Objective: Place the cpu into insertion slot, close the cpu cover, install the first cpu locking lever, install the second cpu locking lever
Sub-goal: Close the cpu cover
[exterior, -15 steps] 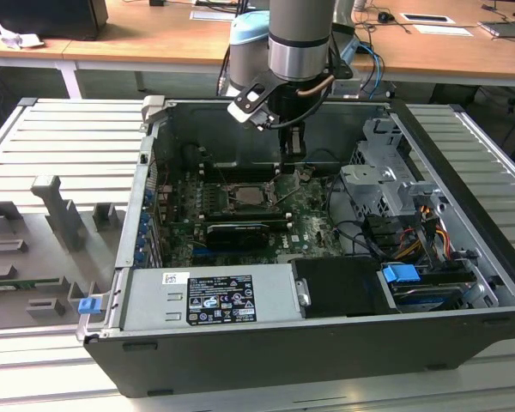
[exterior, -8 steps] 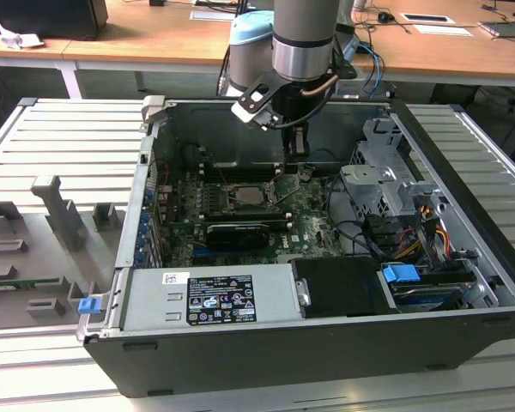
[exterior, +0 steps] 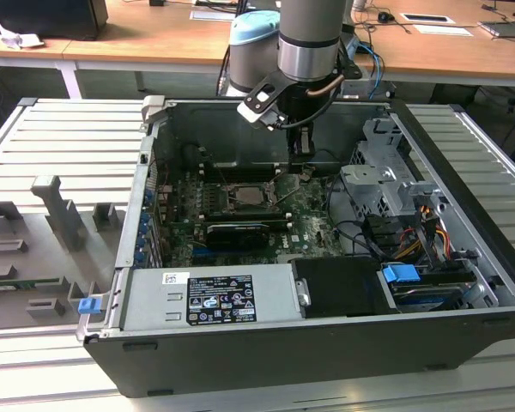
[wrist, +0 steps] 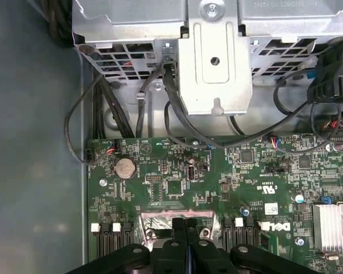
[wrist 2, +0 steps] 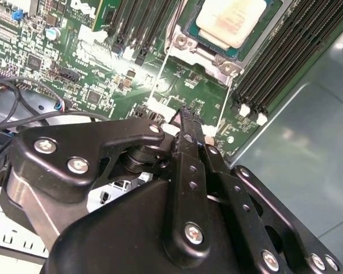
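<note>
Entry: claw (wrist 2: 191, 117), shut to one slim empty tip, probably for working levers, poised near insertion slot (wrist 2: 222, 48), cpu (wrist 2: 231, 20) seated there.

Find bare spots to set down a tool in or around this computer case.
Free: the slatted table on the exterior view's right of the computer case; the grey case floor beside the motherboard. Crowded: the motherboard under the gripper, and the cabled drive cage.
</note>
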`<state>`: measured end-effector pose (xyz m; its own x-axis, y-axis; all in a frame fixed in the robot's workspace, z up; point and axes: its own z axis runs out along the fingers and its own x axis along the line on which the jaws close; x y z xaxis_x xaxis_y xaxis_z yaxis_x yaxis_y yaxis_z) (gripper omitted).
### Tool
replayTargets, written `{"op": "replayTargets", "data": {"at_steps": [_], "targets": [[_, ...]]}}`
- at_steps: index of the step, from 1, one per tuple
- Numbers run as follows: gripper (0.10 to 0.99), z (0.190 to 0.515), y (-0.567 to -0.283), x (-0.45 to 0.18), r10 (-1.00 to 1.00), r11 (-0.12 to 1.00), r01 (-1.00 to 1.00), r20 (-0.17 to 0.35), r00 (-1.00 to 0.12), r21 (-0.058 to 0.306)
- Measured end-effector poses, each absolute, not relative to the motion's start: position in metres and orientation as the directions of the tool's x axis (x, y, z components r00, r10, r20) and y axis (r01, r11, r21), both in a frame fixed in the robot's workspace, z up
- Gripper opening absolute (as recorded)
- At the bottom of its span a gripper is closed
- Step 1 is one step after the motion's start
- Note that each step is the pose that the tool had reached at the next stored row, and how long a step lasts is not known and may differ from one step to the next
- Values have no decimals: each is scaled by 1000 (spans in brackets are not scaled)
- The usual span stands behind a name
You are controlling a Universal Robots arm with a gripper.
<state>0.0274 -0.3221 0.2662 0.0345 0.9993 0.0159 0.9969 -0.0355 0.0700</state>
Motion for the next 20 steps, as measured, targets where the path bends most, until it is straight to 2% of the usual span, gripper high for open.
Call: {"op": "replayTargets", "data": {"at_steps": [20], "targets": [[106, 264, -322, 50, 999, -36, 997, 16, 35, 70]]}}
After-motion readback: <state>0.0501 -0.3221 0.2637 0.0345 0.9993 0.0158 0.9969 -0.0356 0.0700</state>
